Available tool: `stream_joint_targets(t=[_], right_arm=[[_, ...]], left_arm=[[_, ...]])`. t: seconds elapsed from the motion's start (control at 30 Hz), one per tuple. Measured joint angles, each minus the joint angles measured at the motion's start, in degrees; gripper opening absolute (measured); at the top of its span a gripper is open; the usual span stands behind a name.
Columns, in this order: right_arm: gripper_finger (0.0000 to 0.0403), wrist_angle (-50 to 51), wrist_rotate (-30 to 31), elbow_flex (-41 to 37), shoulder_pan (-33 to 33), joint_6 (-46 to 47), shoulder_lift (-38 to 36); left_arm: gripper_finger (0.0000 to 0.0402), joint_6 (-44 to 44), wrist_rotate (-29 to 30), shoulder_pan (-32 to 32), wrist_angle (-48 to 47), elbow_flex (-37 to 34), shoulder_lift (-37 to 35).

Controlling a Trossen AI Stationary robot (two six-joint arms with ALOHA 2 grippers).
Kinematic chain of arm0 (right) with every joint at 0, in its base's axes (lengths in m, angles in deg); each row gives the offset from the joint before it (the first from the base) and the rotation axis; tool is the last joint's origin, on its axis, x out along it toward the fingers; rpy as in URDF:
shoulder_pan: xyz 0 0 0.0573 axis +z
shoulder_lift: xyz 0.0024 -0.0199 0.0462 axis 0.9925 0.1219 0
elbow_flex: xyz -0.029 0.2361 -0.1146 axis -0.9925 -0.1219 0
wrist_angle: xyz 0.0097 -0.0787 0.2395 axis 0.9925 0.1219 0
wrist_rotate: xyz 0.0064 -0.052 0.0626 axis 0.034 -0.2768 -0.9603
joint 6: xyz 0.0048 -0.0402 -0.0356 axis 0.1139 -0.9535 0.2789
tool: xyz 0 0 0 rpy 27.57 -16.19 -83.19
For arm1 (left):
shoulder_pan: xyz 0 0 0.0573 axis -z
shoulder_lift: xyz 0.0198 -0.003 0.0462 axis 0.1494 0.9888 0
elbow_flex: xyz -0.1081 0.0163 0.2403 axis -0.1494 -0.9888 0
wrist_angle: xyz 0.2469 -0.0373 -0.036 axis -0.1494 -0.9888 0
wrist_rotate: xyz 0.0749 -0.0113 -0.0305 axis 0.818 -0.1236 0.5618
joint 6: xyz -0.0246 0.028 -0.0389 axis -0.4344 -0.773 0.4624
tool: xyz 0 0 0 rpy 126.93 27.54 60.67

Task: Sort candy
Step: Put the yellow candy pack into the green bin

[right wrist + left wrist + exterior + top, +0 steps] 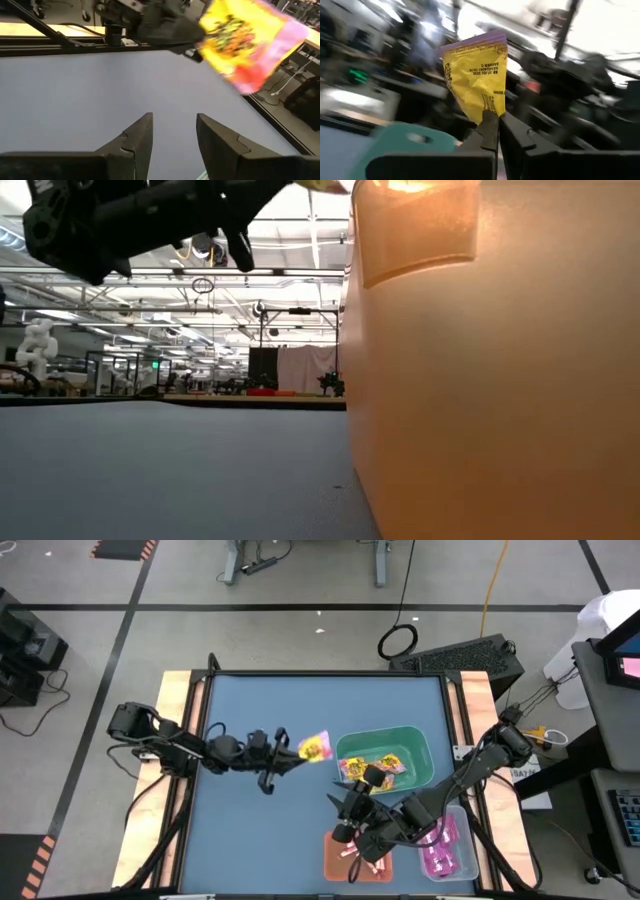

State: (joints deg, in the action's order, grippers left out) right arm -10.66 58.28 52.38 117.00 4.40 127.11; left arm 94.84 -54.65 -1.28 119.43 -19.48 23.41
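I am carrying a yellow packet clamped by its bottom edge in my left pincer, aloft just short of the green bin; I am aiming to hand the packet over to my right pincer, which is waiting part-open and empty

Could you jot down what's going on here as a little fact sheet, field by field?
Left gripper: shut on a yellow packet, held above the table
Right gripper: open, holding nothing, near the bins
Green bin: holds yellow packets
Orange bin: holds pink-white sticks
Clear bin: holds magenta packets
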Motion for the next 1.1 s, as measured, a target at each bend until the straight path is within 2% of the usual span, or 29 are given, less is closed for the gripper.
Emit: stream_joint_targets(t=[0.13, 0.27, 0.43, 0.6, 0.67, 0.97, 1.1], right_arm=[[0.0141, 0.01, -0.20, 0.00, -0.07, 0.26, 0.00], [0.0141, 0.33, -2.19, 0.00, 0.55, -0.28, -0.35], [0.0141, 1.05, -2.63, -0.07, 1.79, -6.06, -4.61], [0.0143, 0.86, -9.94, -0.07, 1.60, -11.10, -10.35], [0.0147, 0.85, -10.96, -0.02, 1.10, -11.79, -12.02], [0.0224, -1.30, -13.78, 0.00, -4.81, -13.40, -12.13], [0.0254, -6.03, -18.68, -0.07, -6.88, -17.04, -10.59]], left_arm=[[0.0010, 3.89, -7.15, 0.41, -0.41, -0.08, 0.02], [0.0010, 4.36, -8.48, 1.53, 0.45, -0.09, 0.02], [0.0010, -2.36, -13.11, 2.20, -0.86, -0.09, 0.02], [0.0010, -8.77, -15.87, 2.51, -2.15, -0.09, 0.02], [0.0010, -10.79, -15.93, 2.55, -2.17, -0.09, 0.02], [0.0010, -19.39, -16.17, 2.99, -2.74, -0.09, 0.02], [0.0010, -23.78, -16.32, 3.33, -3.94, -0.09, 0.02]])
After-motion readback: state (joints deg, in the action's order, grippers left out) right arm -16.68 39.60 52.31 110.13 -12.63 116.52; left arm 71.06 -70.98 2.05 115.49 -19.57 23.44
